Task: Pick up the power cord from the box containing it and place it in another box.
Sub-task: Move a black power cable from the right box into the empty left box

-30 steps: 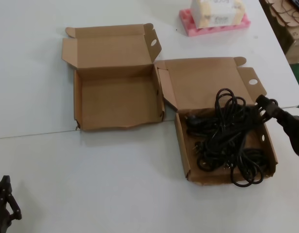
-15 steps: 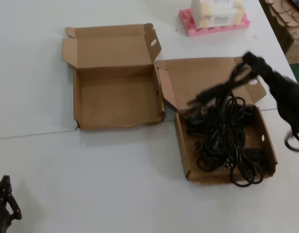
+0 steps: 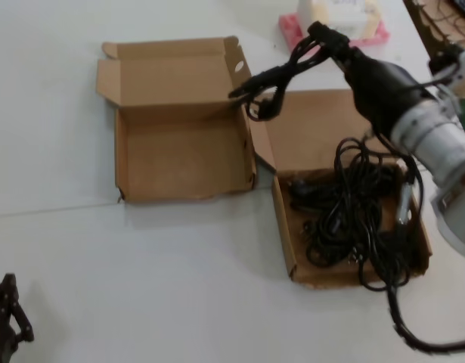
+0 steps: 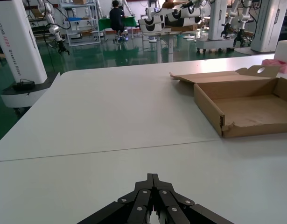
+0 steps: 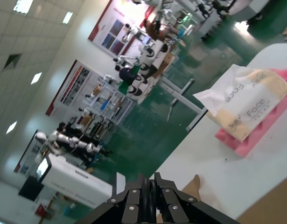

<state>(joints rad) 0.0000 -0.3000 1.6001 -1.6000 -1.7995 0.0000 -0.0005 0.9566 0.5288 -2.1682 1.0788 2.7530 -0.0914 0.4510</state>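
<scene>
My right gripper [image 3: 317,32] is shut on the power cord [image 3: 266,79], a thin black cable with its plug and a small loop dangling in the air. The cord hangs over the near corner of the empty box's lid, between the two boxes. In the right wrist view the cable [image 5: 152,198] sits pinched between the jaws of the right gripper [image 5: 151,179]. The empty brown box [image 3: 183,159] with a wavy front wall lies to the left and also shows in the left wrist view [image 4: 246,107]. The box on the right [image 3: 281,219] holds a bigger tangle of black cords [image 3: 353,219]. My left gripper [image 3: 5,291] is parked at the near left, shut and empty [image 4: 152,176].
A pink foam tray with a tissue pack [image 3: 334,23] stands at the back, just behind my right gripper. Stacked cardboard [image 3: 444,30] lies past the table's far right edge. A seam [image 3: 51,209] crosses the white table.
My right gripper has lifted the cord out of the right box and carried it up and to the left, from the box's right rim to above the boxes' shared corner. The left arm has not moved.
</scene>
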